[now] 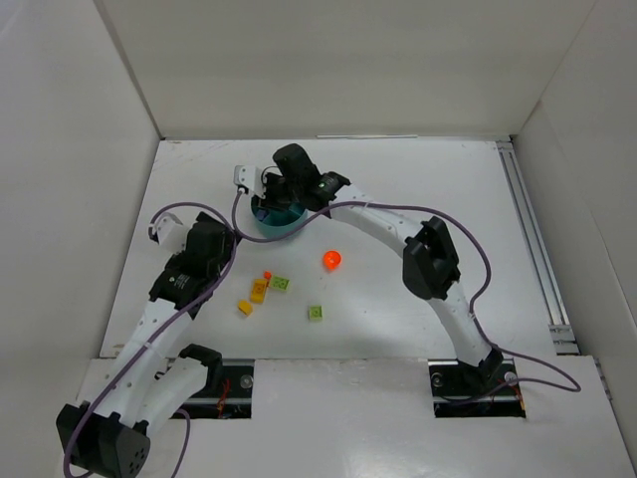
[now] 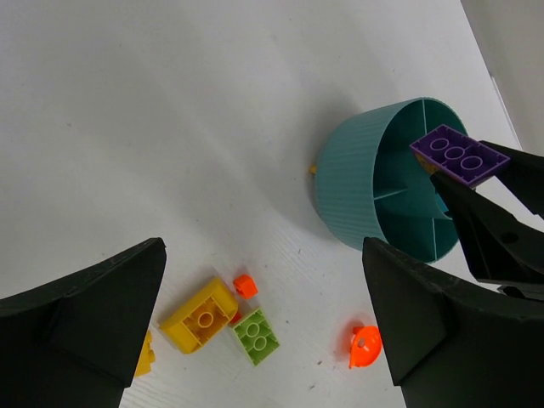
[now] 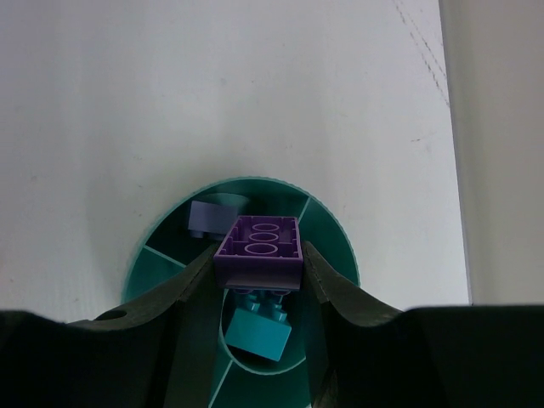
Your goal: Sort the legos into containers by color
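Purple brick point(image 3: 258, 251), teal dish point(image 2: 353, 191), lime brick point(image 2: 256, 335)

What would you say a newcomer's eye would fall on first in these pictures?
The right gripper holds a purple brick just over the teal dish, in which a paler purple piece and a teal brick lie. Nearer the arms, a bright orange-red rounded piece stands out on the white table, with yellow bricks and lime green bricks to its left.

The top view looks down on the whole surface point(image 1: 418, 199) from high behind. Each wrist view peers closely past its fingers point(image 2: 93, 314); all share the dish point(image 1: 277, 221).
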{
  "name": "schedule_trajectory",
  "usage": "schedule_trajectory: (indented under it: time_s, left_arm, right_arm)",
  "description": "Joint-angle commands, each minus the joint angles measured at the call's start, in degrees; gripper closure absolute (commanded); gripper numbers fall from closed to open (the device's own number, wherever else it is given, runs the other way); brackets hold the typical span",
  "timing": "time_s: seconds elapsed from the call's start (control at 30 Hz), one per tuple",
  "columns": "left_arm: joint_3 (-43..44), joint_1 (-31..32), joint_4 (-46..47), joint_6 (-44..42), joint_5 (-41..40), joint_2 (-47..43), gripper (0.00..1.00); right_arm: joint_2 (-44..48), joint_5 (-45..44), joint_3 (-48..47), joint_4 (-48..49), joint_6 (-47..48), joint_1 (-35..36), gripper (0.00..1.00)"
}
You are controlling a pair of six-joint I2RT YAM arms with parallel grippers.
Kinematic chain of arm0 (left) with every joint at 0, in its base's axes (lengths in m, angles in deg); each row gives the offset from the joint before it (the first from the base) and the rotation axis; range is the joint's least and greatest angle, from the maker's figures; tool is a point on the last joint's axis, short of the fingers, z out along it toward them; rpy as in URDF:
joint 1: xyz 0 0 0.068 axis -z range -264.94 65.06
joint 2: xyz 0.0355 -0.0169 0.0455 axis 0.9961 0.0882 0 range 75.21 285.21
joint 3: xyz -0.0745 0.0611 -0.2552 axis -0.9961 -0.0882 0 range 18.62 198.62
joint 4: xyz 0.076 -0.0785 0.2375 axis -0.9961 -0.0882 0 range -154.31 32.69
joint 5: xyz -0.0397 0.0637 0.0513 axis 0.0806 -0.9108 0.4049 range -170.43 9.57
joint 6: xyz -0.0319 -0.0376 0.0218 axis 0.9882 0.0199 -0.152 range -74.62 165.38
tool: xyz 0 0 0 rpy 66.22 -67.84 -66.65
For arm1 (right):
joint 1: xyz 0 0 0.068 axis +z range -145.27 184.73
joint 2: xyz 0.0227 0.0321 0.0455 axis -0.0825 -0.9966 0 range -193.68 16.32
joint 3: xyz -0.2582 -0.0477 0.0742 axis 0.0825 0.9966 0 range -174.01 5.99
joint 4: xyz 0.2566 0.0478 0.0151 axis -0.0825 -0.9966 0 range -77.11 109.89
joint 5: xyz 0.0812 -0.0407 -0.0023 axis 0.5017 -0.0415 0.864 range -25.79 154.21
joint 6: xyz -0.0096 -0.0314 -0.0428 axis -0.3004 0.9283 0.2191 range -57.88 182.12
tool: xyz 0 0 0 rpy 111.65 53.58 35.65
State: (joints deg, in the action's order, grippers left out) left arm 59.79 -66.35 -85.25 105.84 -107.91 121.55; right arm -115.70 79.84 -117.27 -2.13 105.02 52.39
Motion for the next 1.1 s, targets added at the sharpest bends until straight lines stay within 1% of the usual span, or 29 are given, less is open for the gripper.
schedule_trajectory:
  time_s: [0.0,0.27,0.33,0.43,0.5,0.53,0.6,0.7,0.73,0.77,0.83,0.87,1.07]
  left_arm:
    - [-0.56,-0.22,2.63,-0.53,-0.29,0.06,0.00]
    - [-1.62,-0.22,3.69,-1.84,0.77,0.59,0.00]
    - [-1.62,-0.22,3.69,-1.84,0.77,0.59,0.00]
    - [-1.62,-0.22,4.21,-2.46,0.77,0.59,0.00]
    - [-1.62,-0.22,4.21,-2.46,0.77,0.59,0.00]
    - [-1.62,-0.22,4.21,-2.46,0.77,0.59,0.00]
    - [-1.62,-0.22,4.21,-2.46,0.77,0.59,0.00]
    - [-1.62,-0.22,4.21,-2.46,0.77,0.59,0.00]
    - [-1.62,-0.22,4.21,-2.46,0.77,0.59,0.00]
    - [-1.62,-0.22,4.21,-2.46,0.77,0.59,0.00]
    - [-1.62,-0.22,4.21,-2.46,0.77,0.59,0.00]
    - [-1.62,-0.22,4.21,-2.46,0.77,0.59,0.00]
    - [-2.14,-0.22,4.21,-2.99,1.90,0.06,0.00]
  right_arm:
    - [-1.30,-1.05,-4.00,-1.53,1.58,0.77,0.90]
    - [-2.89,-2.28,-5.41,-0.39,2.72,0.77,0.86]
    - [-3.41,-3.77,-6.98,0.13,3.24,1.29,0.85]
    - [-4.99,-3.77,-8.74,-0.39,3.77,1.30,0.85]
    - [-6.31,-3.77,-9.89,-1.01,3.78,1.30,0.83]
    - [-6.31,-3.77,-9.89,-1.01,4.30,1.30,0.80]
    - [-6.31,-3.77,-9.89,-1.01,4.30,1.30,0.80]
    - [-6.31,-3.77,-9.89,-1.01,4.30,1.30,0.77]
    - [-6.31,-3.77,-9.89,-1.01,4.30,1.30,0.75]
    - [-6.31,-3.77,-9.89,-1.01,4.30,1.30,0.67]
    - [-6.31,-3.77,-9.89,-1.01,4.30,1.30,0.60]
    - [-5.79,-3.77,-9.89,-1.01,4.30,1.30,0.55]
    - [-4.12,-1.93,-9.89,-1.01,4.83,1.82,0.45]
